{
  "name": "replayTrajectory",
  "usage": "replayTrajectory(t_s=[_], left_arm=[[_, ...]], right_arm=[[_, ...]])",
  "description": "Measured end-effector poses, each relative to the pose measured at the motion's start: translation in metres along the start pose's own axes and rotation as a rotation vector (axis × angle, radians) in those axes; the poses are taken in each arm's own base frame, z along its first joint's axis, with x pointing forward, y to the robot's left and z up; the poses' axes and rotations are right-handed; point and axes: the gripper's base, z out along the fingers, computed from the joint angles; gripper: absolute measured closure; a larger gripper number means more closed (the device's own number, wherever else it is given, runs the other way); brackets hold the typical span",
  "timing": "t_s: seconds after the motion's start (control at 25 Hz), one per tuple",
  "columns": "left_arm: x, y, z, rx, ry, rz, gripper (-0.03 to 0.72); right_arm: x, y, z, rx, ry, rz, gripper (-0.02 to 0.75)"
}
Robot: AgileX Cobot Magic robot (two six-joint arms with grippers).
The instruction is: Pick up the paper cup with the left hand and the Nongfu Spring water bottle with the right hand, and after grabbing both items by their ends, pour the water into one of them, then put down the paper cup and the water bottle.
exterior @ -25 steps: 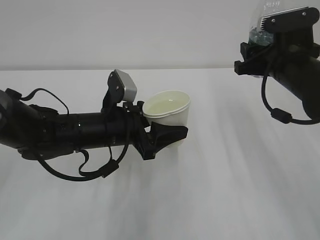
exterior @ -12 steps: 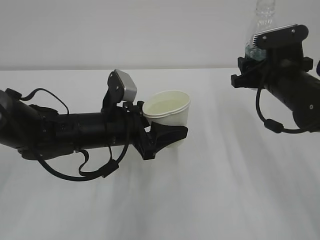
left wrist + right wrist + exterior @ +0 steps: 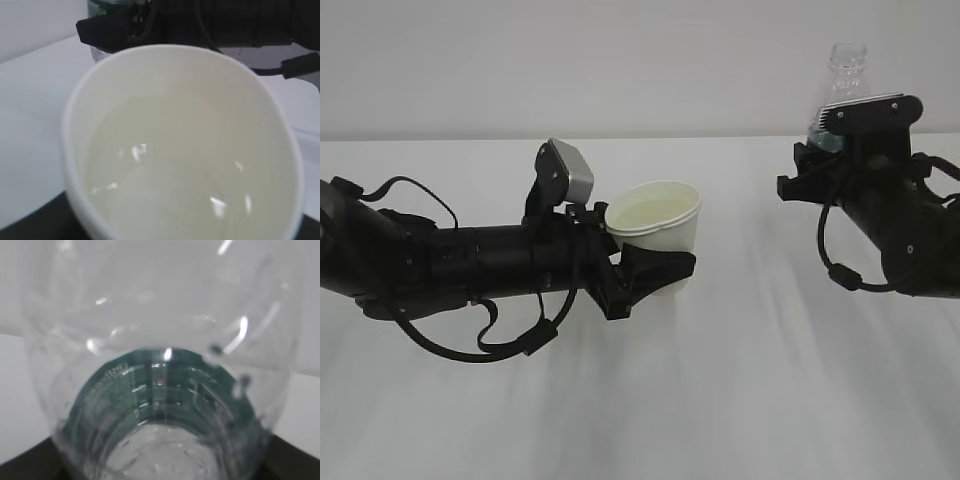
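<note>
I judge the pour done: water [image 3: 170, 170] sits in the paper cup [image 3: 660, 225], which my left hand [image 3: 645, 275] clamps mid-table, well above the surface. My right hand [image 3: 820, 165] pinches the upright, seemingly empty Nongfu Spring water bottle [image 3: 845, 75] near the table's right edge. Both remain to be set down.

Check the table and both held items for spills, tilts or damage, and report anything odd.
Nothing stands out. The cup sits upright in the left gripper with water inside, the bottle stands upright in the right gripper, and the table shows no puddle.
</note>
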Motion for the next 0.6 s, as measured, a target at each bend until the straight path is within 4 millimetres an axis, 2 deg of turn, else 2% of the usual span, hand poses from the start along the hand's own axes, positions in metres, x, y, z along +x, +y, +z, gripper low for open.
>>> replayTrajectory(t_s=[0.2, 0.6], left_arm=[[0.0, 0.0, 0.0, 0.0, 0.0, 0.0, 0.238], [0.0, 0.0, 0.0, 0.0, 0.0, 0.0, 0.239]], right_arm=[[0.019, -0.005, 0.006, 0.027, 0.023, 0.071, 0.272], [0.048, -0.003, 0.013, 0.044, 0.053, 0.069, 0.272]])
